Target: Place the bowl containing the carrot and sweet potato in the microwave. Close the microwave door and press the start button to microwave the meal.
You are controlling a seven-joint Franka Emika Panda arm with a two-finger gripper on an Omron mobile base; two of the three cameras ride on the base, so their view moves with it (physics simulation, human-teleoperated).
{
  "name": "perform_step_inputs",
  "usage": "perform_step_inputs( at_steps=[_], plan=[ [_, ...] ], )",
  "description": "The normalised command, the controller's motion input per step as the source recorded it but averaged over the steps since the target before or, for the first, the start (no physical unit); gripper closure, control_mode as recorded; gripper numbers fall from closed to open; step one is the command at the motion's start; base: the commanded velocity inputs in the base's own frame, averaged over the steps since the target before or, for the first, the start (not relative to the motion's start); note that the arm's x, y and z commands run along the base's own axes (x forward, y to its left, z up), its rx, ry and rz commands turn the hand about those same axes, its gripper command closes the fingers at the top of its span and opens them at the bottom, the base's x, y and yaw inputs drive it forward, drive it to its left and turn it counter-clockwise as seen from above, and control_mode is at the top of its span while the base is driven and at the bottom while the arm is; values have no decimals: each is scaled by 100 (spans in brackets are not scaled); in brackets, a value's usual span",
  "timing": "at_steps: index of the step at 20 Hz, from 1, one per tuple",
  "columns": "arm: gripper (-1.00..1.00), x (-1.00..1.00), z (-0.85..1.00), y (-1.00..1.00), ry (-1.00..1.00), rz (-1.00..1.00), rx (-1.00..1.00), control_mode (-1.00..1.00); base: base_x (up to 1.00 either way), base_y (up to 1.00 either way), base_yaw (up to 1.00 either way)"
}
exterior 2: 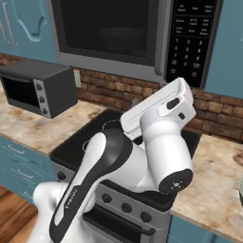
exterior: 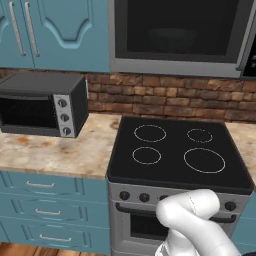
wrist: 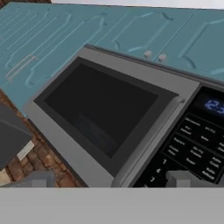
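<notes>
Above the stove (exterior: 177, 150) hangs one microwave (exterior 2: 142, 35), set among the blue cupboards (exterior: 55, 32), and its door (exterior: 180, 35) is shut, the dark window showing a faint round shape inside that I cannot make out well enough to name. One curved grey bar handle (wrist: 151, 138) runs along the door's edge beside one black keypad (exterior 2: 193, 40), whose small display (wrist: 215, 106) glows blue in the hand view. On the counter (exterior: 55, 152) to the left stands one small black toaster oven (exterior: 42, 105) with three knobs (exterior: 64, 117) in a column on its front. The stove top bears four ring marks (exterior: 204, 160) and a row of dark dials (exterior: 145, 197) sits along its front edge, above the oven's bar handle. A brick wall (exterior: 165, 100) runs behind counter and stove. The white arm (exterior 2: 163, 137) folds up over the stove in the right base view, elbow low and wrist raised, with the hand tilted up toward the microwave's lower right corner near the keypad. Two finger tips (wrist: 181, 178) of the pincer (wrist: 109, 180) rise at the bottom of the hand view, set wide apart and holding nothing
</notes>
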Motion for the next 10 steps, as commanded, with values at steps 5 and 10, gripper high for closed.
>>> perform_step_inputs(
  at_steps=[5,10],
  plan=[
    [100,36,0,0,0,0,0,-100,0,0,0],
    [100,38,-3,-1,0,0,-1,-100,0,0,0]
  ],
)
